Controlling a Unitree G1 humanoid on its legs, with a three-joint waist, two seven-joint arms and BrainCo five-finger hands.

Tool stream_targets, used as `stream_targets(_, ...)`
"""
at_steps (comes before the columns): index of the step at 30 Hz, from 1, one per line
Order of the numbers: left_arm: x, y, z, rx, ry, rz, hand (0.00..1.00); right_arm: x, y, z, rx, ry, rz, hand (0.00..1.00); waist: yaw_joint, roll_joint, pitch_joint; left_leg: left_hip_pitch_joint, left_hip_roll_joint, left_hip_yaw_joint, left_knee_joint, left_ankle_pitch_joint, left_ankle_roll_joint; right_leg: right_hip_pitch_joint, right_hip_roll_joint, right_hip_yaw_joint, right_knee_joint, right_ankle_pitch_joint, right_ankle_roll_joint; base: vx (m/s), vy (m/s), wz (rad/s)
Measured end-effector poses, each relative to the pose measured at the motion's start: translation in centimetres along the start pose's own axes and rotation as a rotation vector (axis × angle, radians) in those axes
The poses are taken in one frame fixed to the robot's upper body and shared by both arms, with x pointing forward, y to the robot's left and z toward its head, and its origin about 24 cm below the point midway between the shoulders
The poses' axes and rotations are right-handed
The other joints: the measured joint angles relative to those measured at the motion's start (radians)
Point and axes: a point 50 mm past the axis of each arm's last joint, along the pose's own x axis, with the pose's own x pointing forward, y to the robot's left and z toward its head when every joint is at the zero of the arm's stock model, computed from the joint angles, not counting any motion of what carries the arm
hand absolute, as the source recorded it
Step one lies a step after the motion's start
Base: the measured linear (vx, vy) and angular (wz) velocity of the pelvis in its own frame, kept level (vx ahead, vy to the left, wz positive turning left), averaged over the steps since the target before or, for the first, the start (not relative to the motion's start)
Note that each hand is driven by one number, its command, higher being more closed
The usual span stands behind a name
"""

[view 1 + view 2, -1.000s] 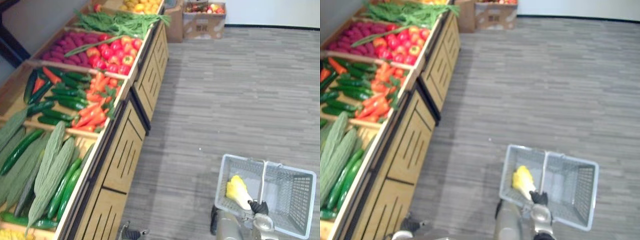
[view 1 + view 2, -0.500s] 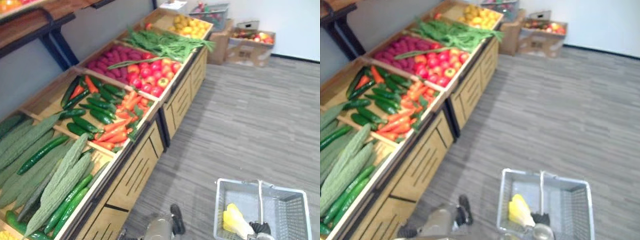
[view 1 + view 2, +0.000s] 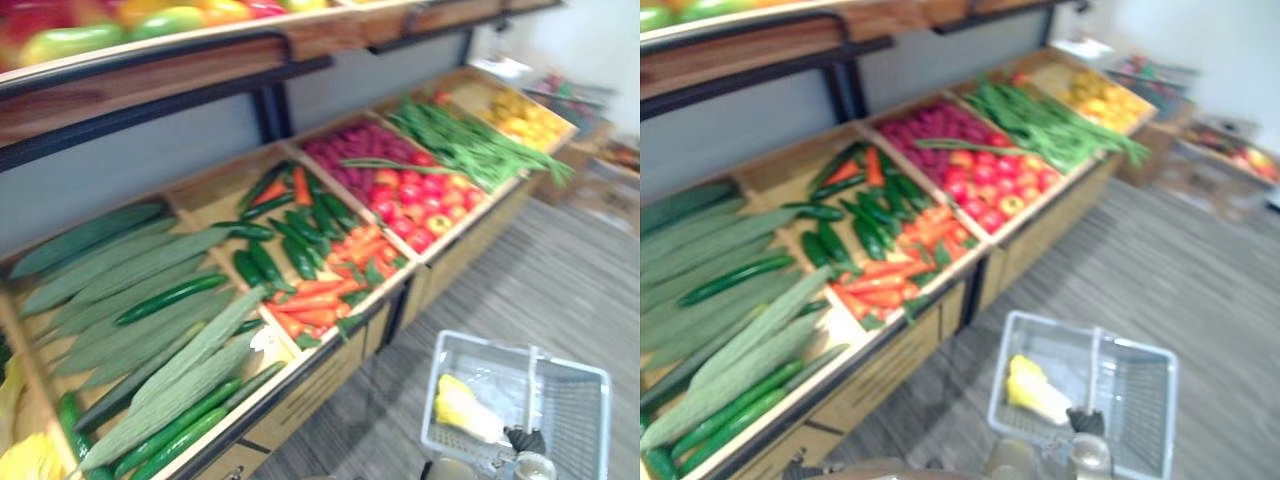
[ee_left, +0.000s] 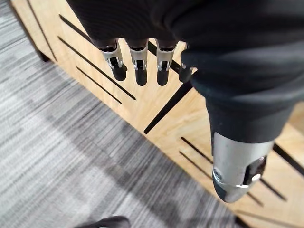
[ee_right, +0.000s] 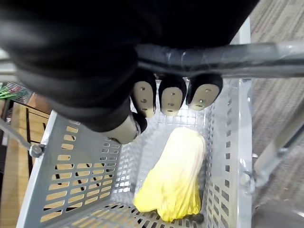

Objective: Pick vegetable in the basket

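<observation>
Grey plank flooring (image 3: 590, 270) is seen beside a long wooden produce stand (image 3: 890, 365), whose top is divided into compartments by wooden slats. Long ridged pale-green gourds (image 3: 185, 375) are laid in the nearest compartment. Carrots (image 3: 318, 300) and dark cucumbers (image 3: 298, 232) are heaped in the next, and red tomatoes (image 3: 420, 200) and green beans (image 3: 470, 145) are piled farther along.

A grey plastic basket (image 3: 578, 412) is held low at the robot's right, just off the stand's front. One yellow leafy vegetable (image 5: 173, 178) is found lying on the basket's bottom, toward the side nearer the stand and apart from the hand above it.

The right hand (image 5: 170, 97) is closed round the basket's handle (image 5: 247, 59), with its fingers curled over the bar and the fingertips shown just below it.

The left hand (image 4: 139, 66) is hung with its fingers straight and relaxed and with nothing held. It is seen in front of the stand's slotted wooden panel (image 4: 156, 107), above the floor, with the thumb kept apart from the fingers.
</observation>
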Motion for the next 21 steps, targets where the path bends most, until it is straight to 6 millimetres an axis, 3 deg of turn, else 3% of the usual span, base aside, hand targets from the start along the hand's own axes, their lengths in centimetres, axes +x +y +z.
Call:
stream_targets(2,0.0,0.0,-0.1,-0.039,0.014,0.009,0.0,0.0,-0.5,-0.4,0.029,0.024,-0.023,1.0,0.01,0.004,-0.006,0.015,0.008,-0.057,0.01,-0.014,-0.007,-0.023,-0.007,0.018,-0.091,0.0,-0.001,0.35,-0.142,1.44)
stream_targets(4,-0.1,0.0,-0.1,-0.086,0.025,0.019,0.0,-0.1,-1.5,-1.6,0.108,0.083,-0.073,1.0,0.019,0.007,-0.007,0.023,0.043,-0.081,0.055,-0.045,-0.047,0.005,0.011,0.083,-0.374,0.002,-0.011,0.34,-0.197,1.48)
stream_targets(6,-0.1,-0.1,-0.1,-0.124,0.032,0.028,0.0,-0.3,-2.1,-2.5,0.164,0.13,-0.11,1.0,0.03,0.009,-0.013,0.01,0.079,-0.115,0.114,-0.098,-0.067,0.03,0.023,0.191,-0.566,0.013,-0.01,0.32,-0.276,1.26)
stream_targets(7,-0.2,-0.1,-0.2,-0.151,0.04,0.037,0.0,-0.5,-2.3,-3.1,0.196,0.164,-0.125,1.0,0.036,0.014,-0.024,-0.028,0.099,-0.156,0.183,-0.158,-0.083,0.035,0.028,0.251,-0.641,0.047,-0.023,0.29,-0.407,1.01)
stream_targets(8,-0.2,0.1,-0.4,-0.173,0.05,0.048,0.0,-0.7,-2.1,-3.5,0.218,0.186,-0.128,1.0,0.043,0.001,-0.027,-0.037,0.111,-0.166,0.213,-0.186,-0.108,0.042,0.025,0.29,-0.678,0.075,-0.006,0.39,-0.681,1.24)
stream_targets(9,-0.3,0.9,-1.7,-0.2,0.085,0.081,0.0,-1.3,-1.3,-4.7,0.25,0.23,-0.121,1.0,0.039,-0.04,-0.052,-0.044,0.137,-0.181,0.237,-0.22,-0.16,0.073,0.007,0.262,-0.735,0.141,0.054,0.33,-0.655,0.9)
stream_targets(10,-0.4,1.3,-2.1,-0.204,0.096,0.093,0.0,-1.6,-1.1,-5.1,0.252,0.245,-0.117,1.0,0.038,-0.053,-0.063,-0.044,0.15,-0.18,0.237,-0.23,-0.177,0.084,0.005,0.236,-0.742,0.118,0.09,0.26,-0.596,0.71)
stream_targets(11,-0.4,1.3,-2.4,-0.216,0.112,0.097,0.0,-1.6,-1.1,-5.2,0.253,0.255,-0.118,1.0,0.041,-0.047,-0.074,-0.044,0.18,-0.181,0.235,-0.242,-0.194,0.098,0.017,0.209,-0.743,0.059,0.111,0.14,-0.369,0.32)
stream_targets(12,-0.7,0.5,-2.8,-0.239,0.139,0.083,0.0,-1.3,-1.5,-4.8,0.261,0.246,-0.131,1.0,0.038,-0.003,-0.081,-0.046,0.244,-0.18,0.229,-0.242,-0.206,0.099,0.069,0.173,-0.732,0.044,0.087,0.21,-0.554,0.38)
stream_targets(14,-1.1,-0.7,-3.2,-0.272,0.172,0.062,0.0,-0.9,-2.6,-4.6,0.29,0.244,-0.169,1.0,0.03,0.045,-0.101,-0.08,0.318,-0.178,0.198,-0.151,-0.259,0.082,0.125,0.105,-0.699,0.001,0.017,0.24,-0.628,0.46)
stream_targets(17,-1.2,-0.7,-3.7,-0.275,0.193,0.062,0.0,-0.9,-2.4,-4.6,0.295,0.264,-0.165,1.0,0.002,0.043,-0.101,-0.122,0.343,-0.105,0.189,0.004,-0.25,0.111,0.123,0.036,-0.726,-0.015,-0.017,0.13,-0.477,0.67)
stream_targets(18,-1.2,-0.7,-3.9,-0.27,0.206,0.057,0.0,-0.9,-2.3,-4.7,0.292,0.273,-0.164,1.0,-0.018,0.043,-0.1,-0.133,0.364,0.01,0.189,0.051,-0.241,0.132,0.128,0.005,-0.751,-0.01,-0.032,0.07,-0.363,0.6)
stream_targets(21,-1.2,-0.6,-4.1,-0.252,0.209,0.052,0.0,-1.0,-1.7,-5.1,0.28,0.295,-0.147,1.0,-0.023,0.043,-0.1,-0.121,0.409,0.291,0.148,0.085,-0.226,0.173,0.162,-0.039,-0.815,0.004,-0.065,-0.03,-0.239,0.37)
